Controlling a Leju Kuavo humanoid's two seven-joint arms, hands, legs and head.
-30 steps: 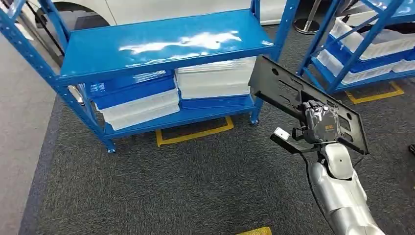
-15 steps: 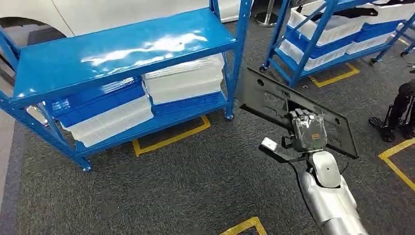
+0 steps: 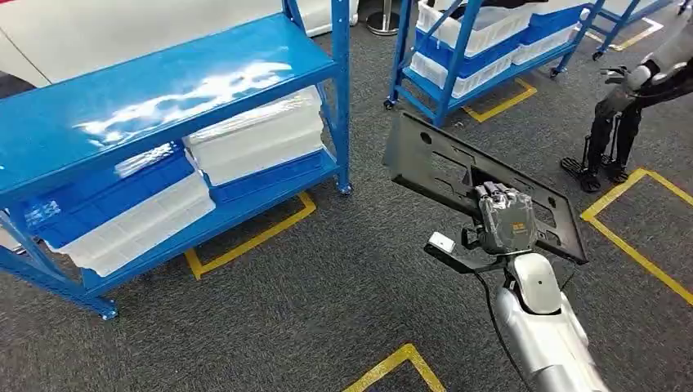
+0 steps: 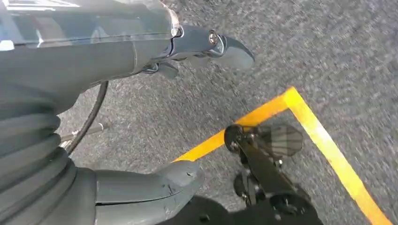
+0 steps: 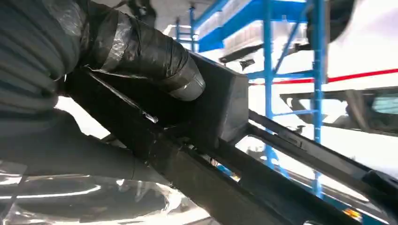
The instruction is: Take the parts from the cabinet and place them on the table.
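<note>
My right hand [image 3: 505, 216] grips a flat black plastic panel [image 3: 433, 167] with several cut-outs, held tilted above the carpet in front of me. In the right wrist view the dark fingers [image 5: 141, 47] wrap over the panel's thick edge [image 5: 225, 108]. The blue cabinet [image 3: 163, 90] stands at the left, with white and blue bins [image 3: 253, 135] on its lower shelf and its top shelf bare. My left hand [image 4: 84, 61] hangs over the grey carpet, thumb and fingers apart, holding nothing.
A second blue rack [image 3: 458, 49] with white and blue bins stands at the back right. A dark legged robot [image 3: 609, 135] is at the far right. Yellow tape lines [image 3: 629, 245] mark the carpet, and one corner [image 4: 305, 117] lies under my left hand.
The camera has turned right, so the cabinet and the second rack have slid left in the picture and the dark legged robot has come in. My right hand still holds the panel.
</note>
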